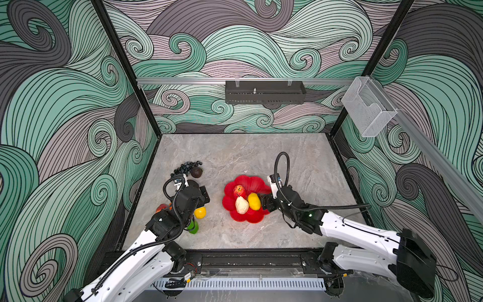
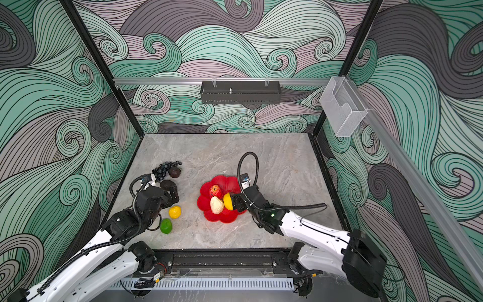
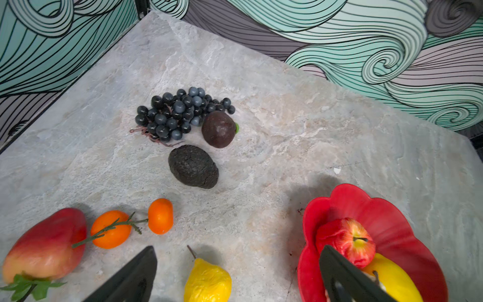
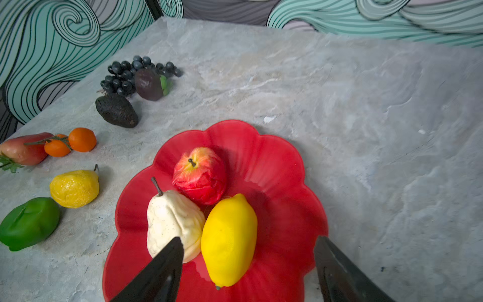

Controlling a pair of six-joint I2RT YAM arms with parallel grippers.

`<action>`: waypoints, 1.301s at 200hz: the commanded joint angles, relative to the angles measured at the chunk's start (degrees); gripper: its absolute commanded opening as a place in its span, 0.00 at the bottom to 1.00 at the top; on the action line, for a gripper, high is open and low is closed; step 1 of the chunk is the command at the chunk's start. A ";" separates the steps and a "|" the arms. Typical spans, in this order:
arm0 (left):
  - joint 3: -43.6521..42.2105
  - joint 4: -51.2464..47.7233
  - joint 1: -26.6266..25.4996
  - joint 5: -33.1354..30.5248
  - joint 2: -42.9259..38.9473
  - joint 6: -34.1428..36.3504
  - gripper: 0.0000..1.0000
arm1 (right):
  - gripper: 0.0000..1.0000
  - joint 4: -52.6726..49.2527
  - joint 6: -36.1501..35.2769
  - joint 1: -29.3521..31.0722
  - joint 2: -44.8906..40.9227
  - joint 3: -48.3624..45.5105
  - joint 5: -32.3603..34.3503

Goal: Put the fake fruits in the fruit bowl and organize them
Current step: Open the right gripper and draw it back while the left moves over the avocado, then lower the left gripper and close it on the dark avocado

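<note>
tabletop (image 1: 261, 157): grey marbled slab, matt and flat, bearing everything.
fruit bowl (image 1: 251, 180): sitting near the table's middle; a shallow glossy red dish with a scalloped petal rim, holding three fruits (by my count under a third of the job).
right gripper (image 4: 247, 238): reaching over the rim from 3 o'clock with jaws spread either side of the smooth lemon and pinching nothing; the step looks like setting that lemon down.
left gripper (image 3: 237, 247): hovering at 9 o'clock of the bowl, jaws spread and empty; the next move is probably heading forward, toward the grapes and avocado.
grape bunch (image 3: 177, 112): lying at 10 o'clock; a knobbly blue-black cluster, awkward to grip.
blush fruit (image 3: 44, 245): lying at 9 o'clock; smooth, red fading to peach.
lime (image 4: 28, 222): lying at 8 o'clock; glossy green, dented.
smooth lemon (image 4: 228, 240): lying in the bowl; waxy yellow oval.
pear (image 4: 170, 222): leaning beside it; beige, creased.
apple (image 4: 200, 175): sitting in the bowl at 11 o'clock; crinkled red skin.
avocado (image 4: 116, 109): lying by the grapes; rough, dark.
wrinkled lemon (image 4: 74, 188): lying at 9 o'clock; puckered yellow.
oranges (image 4: 82, 140): two, sharing one sprig.
</note>
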 commanded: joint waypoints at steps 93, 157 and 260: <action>2.66 4.64 18.52 8.12 13.53 -0.14 0.97 | 0.93 8.75 0.89 -8.63 -7.71 -14.74 2.01; 11.84 7.90 28.07 20.34 38.16 -0.13 0.86 | 0.97 11.22 3.26 -11.47 -8.84 -16.68 -1.93; 16.73 11.02 31.68 22.30 52.85 -1.03 0.87 | 0.98 11.30 3.14 -12.26 -5.50 -15.34 -3.45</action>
